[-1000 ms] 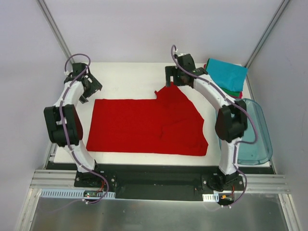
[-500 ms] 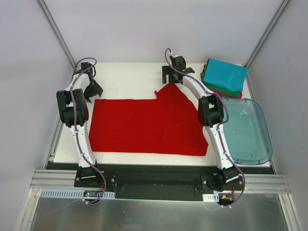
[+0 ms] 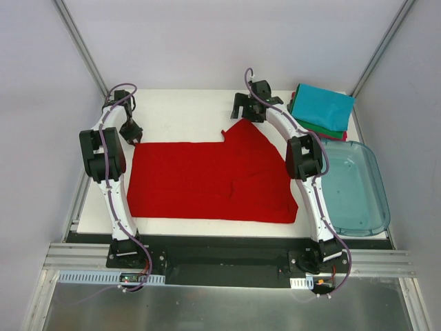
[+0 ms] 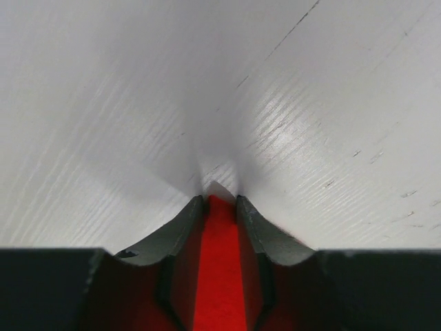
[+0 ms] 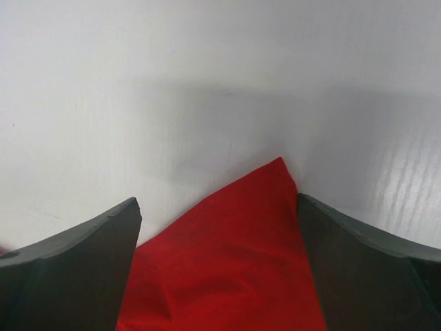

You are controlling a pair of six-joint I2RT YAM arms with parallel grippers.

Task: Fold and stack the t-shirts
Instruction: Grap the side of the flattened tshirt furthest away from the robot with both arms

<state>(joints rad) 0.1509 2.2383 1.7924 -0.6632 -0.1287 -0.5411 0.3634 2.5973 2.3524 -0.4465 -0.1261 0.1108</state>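
Red tee (image 3: 207,183): flat, mid-table.
Left gripper (image 4: 219,201): pinching its far-left corner.
Right gripper (image 5: 217,200): spread, astride sleeve tip.
Stack (image 3: 322,107): far right, teal on top, lower tees mostly hidden.

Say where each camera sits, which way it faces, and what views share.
Top external: above and behind the bases, looking down on the table; left arm and right arm show.
Left wrist: on the left tool, facing the table; its fingers pinch the red t-shirt.
Right wrist: on the right tool, facing the table; open fingers straddle a shirt corner.
Shared: all show the red t-shirt.
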